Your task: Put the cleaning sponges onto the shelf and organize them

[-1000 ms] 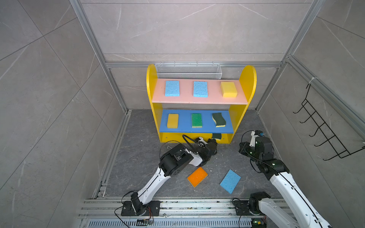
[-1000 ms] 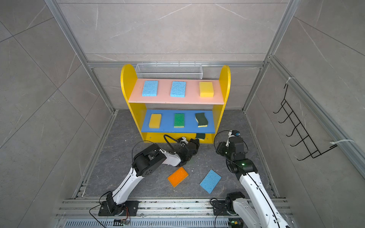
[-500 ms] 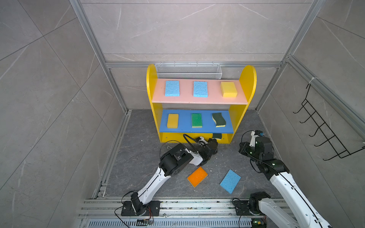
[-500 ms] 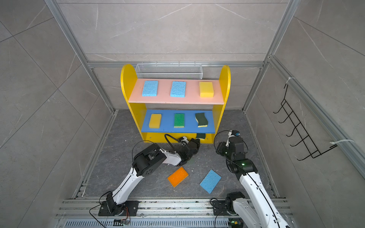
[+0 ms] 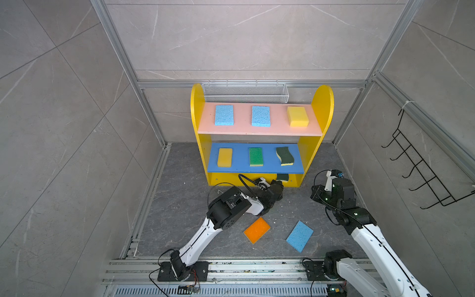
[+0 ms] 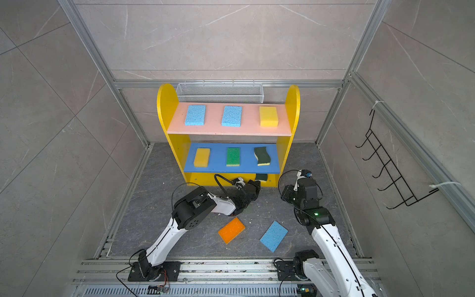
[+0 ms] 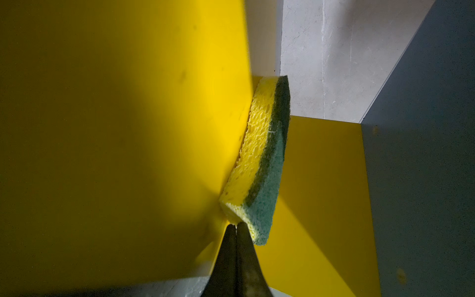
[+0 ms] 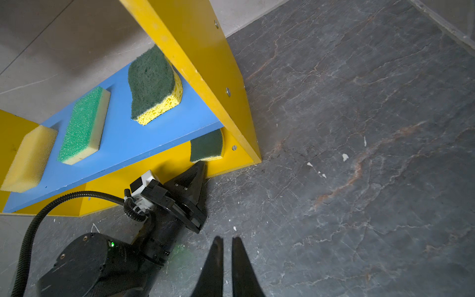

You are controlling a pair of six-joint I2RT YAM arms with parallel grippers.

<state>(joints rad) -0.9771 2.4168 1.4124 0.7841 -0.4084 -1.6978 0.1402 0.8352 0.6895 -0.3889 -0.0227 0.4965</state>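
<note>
The shelf point(image 5: 279, 122) holds two light blue sponges point(image 5: 224, 115) point(image 5: 261, 116) and a yellow one point(image 5: 297, 116) on its pink board. A yellow sponge point(image 5: 224, 157), a green sponge point(image 5: 255, 156) and a wavy dark-green sponge point(image 5: 284, 155) lie on the blue board. Another dark-green sponge point(image 7: 259, 164) lies on the yellow base by the right side panel. My left gripper point(image 7: 236, 226) is shut, tips touching that sponge's near corner. An orange sponge point(image 5: 256, 230) and a light blue sponge point(image 5: 299, 236) lie on the floor. My right gripper point(image 8: 227, 239) hovers shut and empty over bare floor.
A white wire mesh basket point(image 5: 245, 92) hangs behind the shelf top. A black wire hook rack point(image 5: 421, 167) is on the right wall. Aluminium rails point(image 5: 231, 268) run along the front. My right arm point(image 5: 339, 192) stands beside the shelf's right front corner.
</note>
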